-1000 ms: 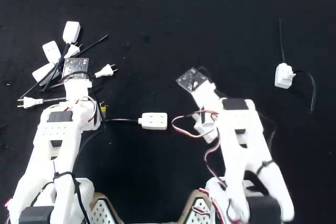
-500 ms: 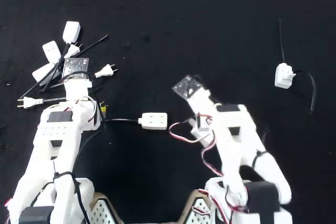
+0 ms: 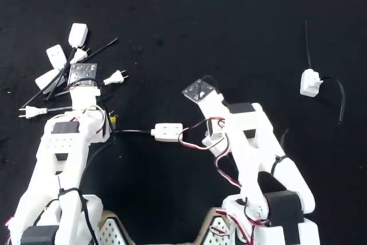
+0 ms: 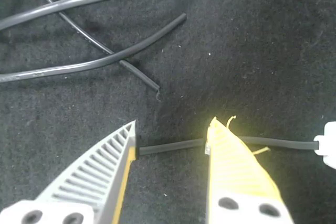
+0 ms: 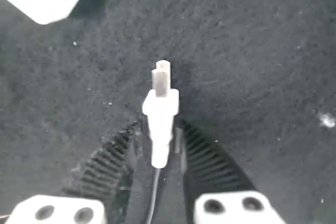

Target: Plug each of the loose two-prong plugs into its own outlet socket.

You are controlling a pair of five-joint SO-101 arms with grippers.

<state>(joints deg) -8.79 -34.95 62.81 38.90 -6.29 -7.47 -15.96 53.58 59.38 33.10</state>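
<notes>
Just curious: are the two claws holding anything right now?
Left gripper: open, astride a black cable.
Right gripper: part open around a white two-prong plug.

Two arms [image 3: 60,147] [image 3: 252,142], five outlet sockets [image 3: 78,34] [image 3: 56,55] [image 3: 46,78] [image 3: 167,132] [image 3: 310,82], three loose two-prong plugs [image 3: 116,77] [image 3: 31,112] [image 3: 78,55], one plug [image 5: 160,114] between the right claw's open fingers.

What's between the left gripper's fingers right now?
A thin black cable lies across the gap of the open left gripper, seen in the left wrist view.

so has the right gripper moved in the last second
Yes. The right gripper, part open around a plug, has shifted left toward the white outlet socket.
</notes>
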